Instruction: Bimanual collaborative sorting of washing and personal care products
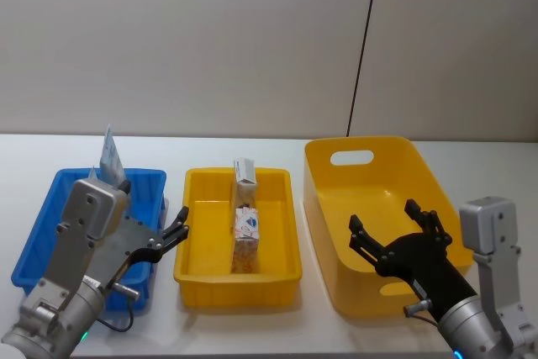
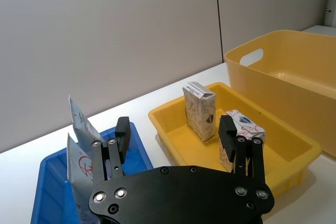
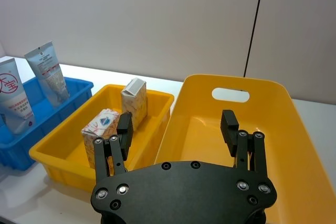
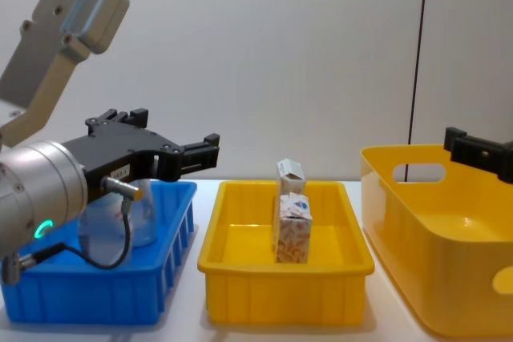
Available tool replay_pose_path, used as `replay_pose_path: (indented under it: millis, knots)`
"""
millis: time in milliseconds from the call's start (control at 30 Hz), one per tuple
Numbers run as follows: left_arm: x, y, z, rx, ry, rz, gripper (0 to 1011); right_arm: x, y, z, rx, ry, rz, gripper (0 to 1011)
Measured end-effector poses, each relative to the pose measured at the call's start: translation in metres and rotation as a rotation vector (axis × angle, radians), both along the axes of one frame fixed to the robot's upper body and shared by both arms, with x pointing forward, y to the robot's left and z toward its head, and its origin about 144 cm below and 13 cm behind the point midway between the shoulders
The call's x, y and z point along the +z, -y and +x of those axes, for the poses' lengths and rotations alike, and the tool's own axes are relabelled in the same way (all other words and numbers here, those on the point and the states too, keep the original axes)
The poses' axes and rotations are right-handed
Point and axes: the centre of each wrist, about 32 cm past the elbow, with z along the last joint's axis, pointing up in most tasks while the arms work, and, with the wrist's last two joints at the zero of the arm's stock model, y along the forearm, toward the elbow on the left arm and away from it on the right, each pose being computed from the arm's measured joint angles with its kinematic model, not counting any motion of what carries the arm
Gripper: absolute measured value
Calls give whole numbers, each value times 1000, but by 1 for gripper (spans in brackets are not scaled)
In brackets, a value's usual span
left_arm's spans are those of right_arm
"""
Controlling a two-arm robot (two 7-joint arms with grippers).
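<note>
Grey wall, white desk [image 1: 252, 329] | left claw [image 1: 179, 224] released above blue tray [image 1: 38, 224] rim, tubes [image 3: 50, 72] beyond | right claw [image 1: 385, 226] released above yellow bin [image 1: 420, 166] | cartons [image 1: 246, 237] between claws

Both arms are showing boxy silver-grey wrist housings [image 4: 76, 6] and round brushed-metal cuffs [image 4: 36, 194]. The left gripper [image 2: 174, 127] and right gripper [image 3: 176, 120] are wearing flat black plates dotted with silver screws [image 3: 122, 188]. A black cable [image 4: 104, 262] is looping beneath the left cuff, where a green light [image 4: 42, 230] is glowing.
</note>
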Motion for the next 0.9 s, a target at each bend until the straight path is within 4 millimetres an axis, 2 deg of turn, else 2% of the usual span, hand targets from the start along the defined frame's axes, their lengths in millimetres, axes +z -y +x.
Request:
replay_pose_path:
  millis: [900]
  knots:
    - [0,0,0,0,0,0,1001,0,0,0,0,0,0,1002]
